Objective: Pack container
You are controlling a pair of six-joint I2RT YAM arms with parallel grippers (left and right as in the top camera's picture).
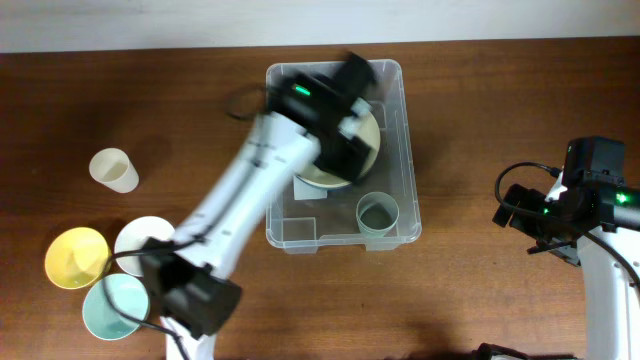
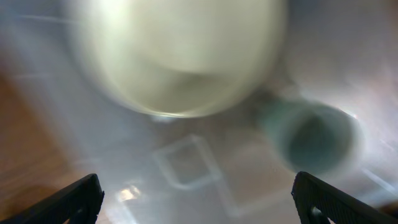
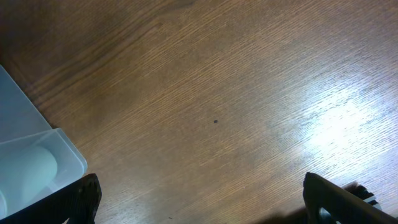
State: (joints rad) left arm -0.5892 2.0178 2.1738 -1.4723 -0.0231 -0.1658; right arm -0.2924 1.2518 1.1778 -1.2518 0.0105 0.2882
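The clear container (image 1: 398, 110) stands in the middle of the table. Inside it lie a pale cream bowl (image 1: 362, 160) and a teal cup (image 1: 377, 213). My left gripper (image 1: 345, 130) hangs over the bowl inside the container, blurred by motion. In the left wrist view the left gripper (image 2: 198, 202) is open, its fingers (image 2: 74, 199) wide apart with nothing between them, the cream bowl (image 2: 180, 56) above and the teal cup (image 2: 317, 140) to the right. My right gripper (image 1: 515, 208) is open over bare wood right of the container; the right gripper (image 3: 205, 199) holds nothing.
Left of the container, a cream cup (image 1: 115, 170) stands on the table. A yellow bowl (image 1: 76, 257), a white bowl (image 1: 145, 240) and a teal bowl (image 1: 115, 305) sit at the front left. A container corner (image 3: 31, 155) shows in the right wrist view.
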